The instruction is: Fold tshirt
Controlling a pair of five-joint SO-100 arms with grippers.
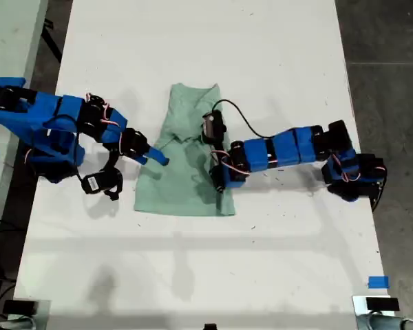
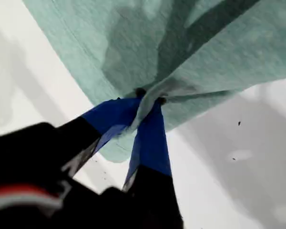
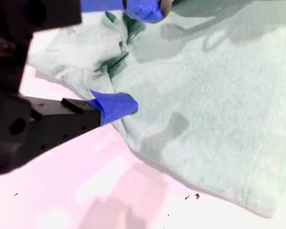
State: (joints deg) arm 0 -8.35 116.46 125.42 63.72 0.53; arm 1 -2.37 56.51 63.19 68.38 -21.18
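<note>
At the middle of the exterior view, the tshirt (image 1: 186, 185) lies on the white bench (image 1: 193, 55) as a narrow upright column, its upper end slimmer than its lower. No sleeve sticks out at either side. A diagonal crease with some bunching runs across its middle. From the exterior view's right, my first hand (image 1: 219, 184) sits at the shirt's right edge. From the exterior view's left, my second hand (image 1: 157, 159) reaches its left edge.

In the first wrist view, my first hand (image 2: 148, 98) is pressed together on a gathered fold of the tshirt (image 2: 205, 57), which is raised off the bench (image 2: 28, 71) there.

In the second wrist view, my second hand (image 3: 131, 57) is spread, with crumpled cloth of the tshirt (image 3: 205, 119) between its blue tips. The rest lies flat on the bench (image 3: 86, 191).

I judge the lengthwise narrowing mostly done, though the middle is untidy. The crosswise fold, end over end, looks not yet made. The bunched cloth needs smoothing first.
</note>
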